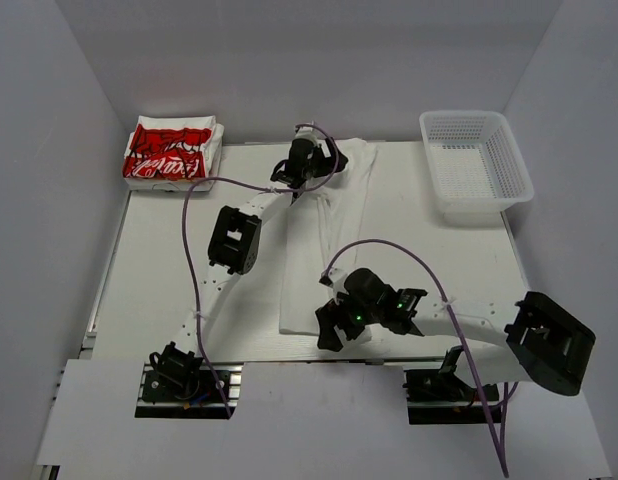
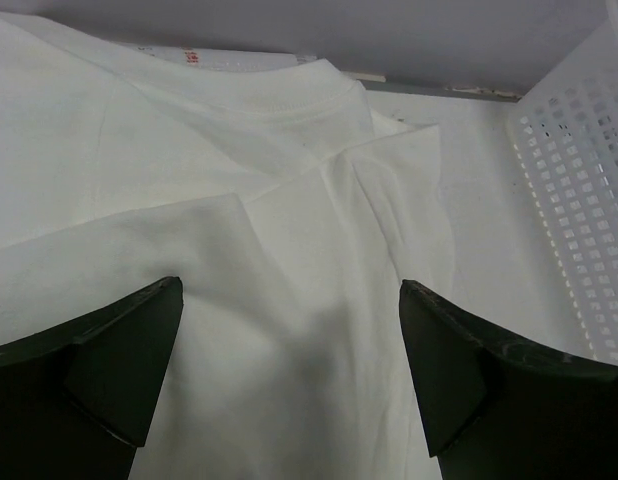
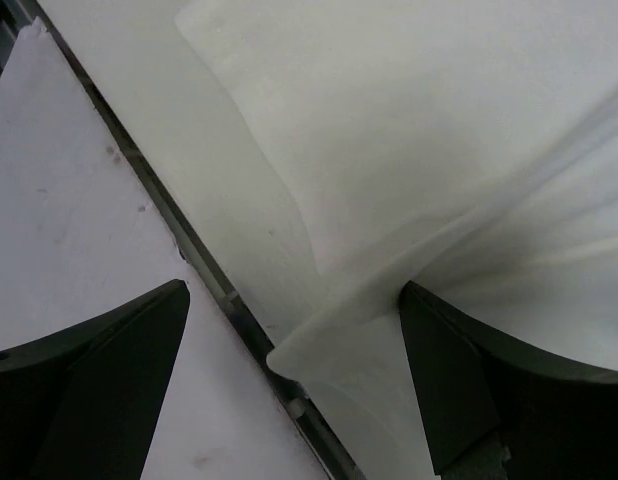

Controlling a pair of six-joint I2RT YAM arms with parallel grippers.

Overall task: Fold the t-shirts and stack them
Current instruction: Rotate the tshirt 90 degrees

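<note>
A plain white t-shirt (image 1: 324,262) lies stretched lengthwise down the middle of the table, collar (image 2: 289,92) toward the back wall. My left gripper (image 1: 314,160) hovers over its collar end, open, with cloth (image 2: 289,220) under the gap (image 2: 289,290) and nothing between the fingers. My right gripper (image 1: 339,332) is at the near hem by the table's front edge, open (image 3: 292,295). A raised fold of the hem (image 3: 334,335) lies against its right finger (image 3: 459,370). A folded stack of t-shirts with red print (image 1: 172,152) sits at the back left.
A white mesh basket (image 1: 476,165) stands at the back right; its wall (image 2: 579,200) is close to the right of my left gripper. The table's front edge with its dark gap (image 3: 204,270) runs just under my right gripper. White walls enclose the table.
</note>
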